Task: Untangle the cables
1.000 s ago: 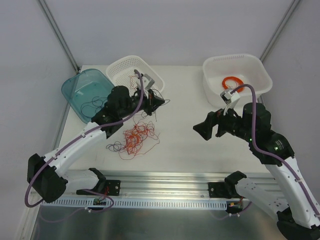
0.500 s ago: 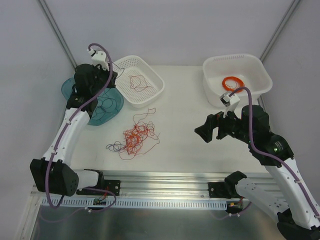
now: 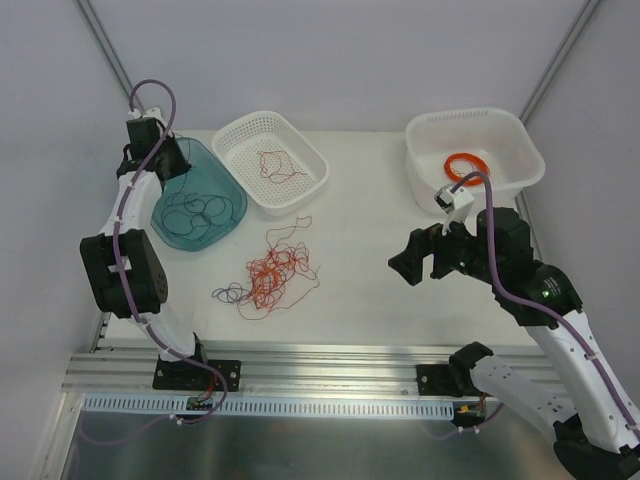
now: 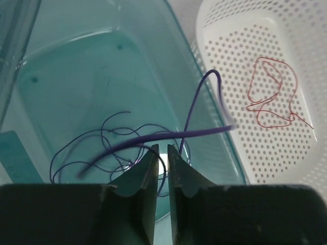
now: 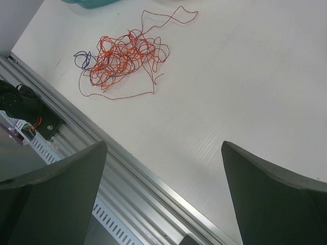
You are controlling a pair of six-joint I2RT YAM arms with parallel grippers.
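The tangle of red, orange-red and navy cables point(image 3: 275, 275) lies mid-table; it also shows in the right wrist view point(image 5: 122, 56). My left gripper point(image 3: 150, 140) hovers over the teal bin point(image 3: 185, 175), jaws a narrow slit apart point(image 4: 162, 147). A partly blurred navy cable point(image 4: 204, 131) runs between its tips. More navy cables point(image 3: 200, 212) lie loose in the bin point(image 4: 102, 66). A red cable point(image 3: 275, 165) lies in the white perforated basket point(image 3: 236, 130), which is also in the left wrist view point(image 4: 245, 51). My right gripper point(image 3: 420, 262) is wide open and empty above the table point(image 5: 163, 145).
A white tub point(image 3: 525, 150) at the back right holds a thick orange coil ring point(image 3: 466, 164). An aluminium rail point(image 3: 320, 350) runs along the table's near edge. Grey walls close in on both sides.
My left arm swung from the basket's near corner back and left over the teal bin, taking the dark cable with it. The right arm barely moved.
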